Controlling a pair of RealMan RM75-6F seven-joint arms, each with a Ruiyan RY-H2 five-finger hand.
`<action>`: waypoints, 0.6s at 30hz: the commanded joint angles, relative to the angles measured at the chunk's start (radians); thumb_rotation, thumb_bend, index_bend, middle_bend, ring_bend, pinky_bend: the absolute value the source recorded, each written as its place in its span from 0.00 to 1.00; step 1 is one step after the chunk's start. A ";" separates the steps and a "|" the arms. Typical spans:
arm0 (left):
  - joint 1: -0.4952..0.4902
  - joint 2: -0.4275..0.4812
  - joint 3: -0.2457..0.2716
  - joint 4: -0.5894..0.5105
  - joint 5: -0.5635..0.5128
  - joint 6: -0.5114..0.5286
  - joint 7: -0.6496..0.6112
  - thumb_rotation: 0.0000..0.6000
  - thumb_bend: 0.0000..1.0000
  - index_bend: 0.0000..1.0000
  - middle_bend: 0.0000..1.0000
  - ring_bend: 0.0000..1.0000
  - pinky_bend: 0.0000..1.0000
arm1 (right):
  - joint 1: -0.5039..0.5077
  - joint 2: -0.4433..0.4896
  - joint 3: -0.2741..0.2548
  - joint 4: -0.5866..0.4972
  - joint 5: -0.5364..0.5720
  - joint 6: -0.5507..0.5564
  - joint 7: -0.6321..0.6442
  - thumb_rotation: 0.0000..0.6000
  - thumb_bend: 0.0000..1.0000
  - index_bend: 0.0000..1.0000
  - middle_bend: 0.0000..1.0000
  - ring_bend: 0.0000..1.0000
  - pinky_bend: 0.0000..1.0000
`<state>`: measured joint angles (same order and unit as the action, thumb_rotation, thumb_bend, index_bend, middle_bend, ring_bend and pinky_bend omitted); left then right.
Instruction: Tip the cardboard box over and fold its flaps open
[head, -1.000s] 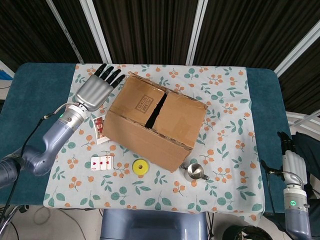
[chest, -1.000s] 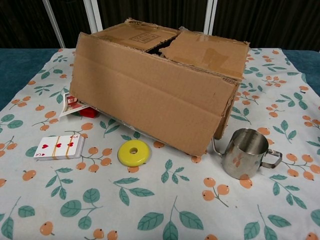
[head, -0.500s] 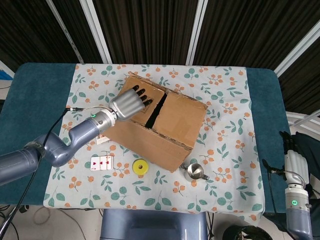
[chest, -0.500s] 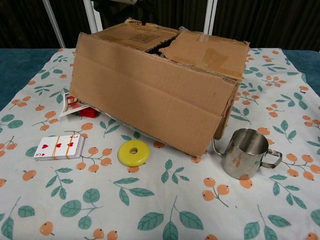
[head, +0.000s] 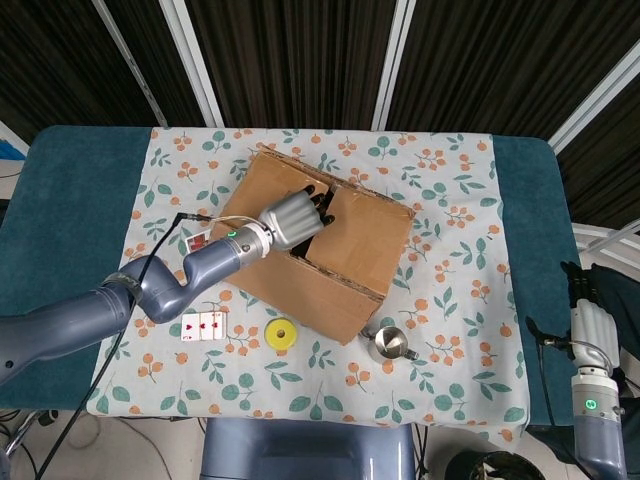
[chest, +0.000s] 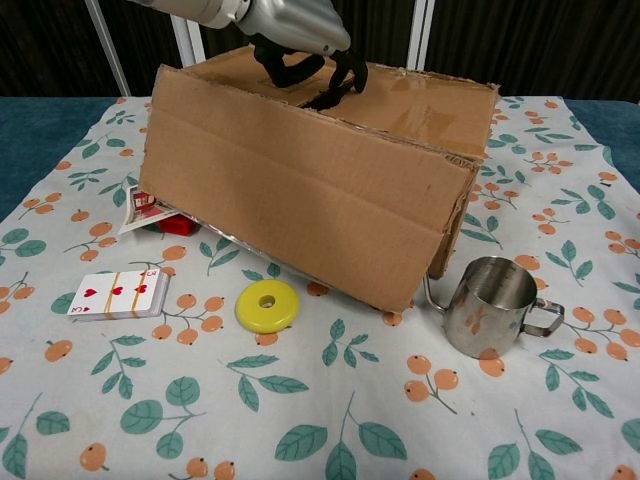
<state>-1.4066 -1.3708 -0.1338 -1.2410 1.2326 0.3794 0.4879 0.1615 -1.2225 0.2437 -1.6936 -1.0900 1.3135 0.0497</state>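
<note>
One brown corrugated cardboard box (head: 310, 245) sits mid-table on the floral tablecloth (head: 450, 200), top flaps closed with a dark seam gap between them; contents not visible. Left hand (head: 292, 219) rests on top of the box at the seam, its dark fingertips (chest: 345, 72) curled down into the gap at the flap edges; whether it actually grips a flap I cannot tell. Right hand (head: 590, 332) hangs off the table's right edge, well apart from everything, holding nothing, fingers straight and close together. Small stainless steel mug (chest: 492, 307) stands upright just beside the box's near right corner; its inside looks empty. Yellow round disc with a centre hole (chest: 267, 304) lies flat just in front of the box. Deck of playing cards (chest: 117, 294) lies left of the disc, top card showing red hearts. Red-and-white printed packet (chest: 152, 213) is partly tucked under the box's left end; its lettering is unreadable.
</note>
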 joint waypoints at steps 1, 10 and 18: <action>-0.012 -0.023 0.008 0.020 0.000 0.001 -0.009 1.00 0.92 0.15 0.25 0.12 0.20 | 0.000 0.000 0.000 0.000 0.000 0.001 -0.001 1.00 0.32 0.02 0.00 0.04 0.24; -0.028 -0.051 0.027 0.041 -0.003 -0.002 -0.018 1.00 0.94 0.18 0.30 0.15 0.22 | 0.000 0.001 0.002 -0.002 0.005 0.000 0.001 1.00 0.33 0.02 0.00 0.04 0.24; -0.042 -0.020 0.046 0.035 0.004 0.018 0.012 1.00 1.00 0.32 0.55 0.28 0.29 | 0.001 -0.001 0.002 -0.001 0.003 0.002 -0.001 1.00 0.33 0.02 0.00 0.04 0.24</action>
<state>-1.4474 -1.3922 -0.0895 -1.2051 1.2368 0.3967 0.4985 0.1627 -1.2236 0.2460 -1.6947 -1.0872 1.3150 0.0487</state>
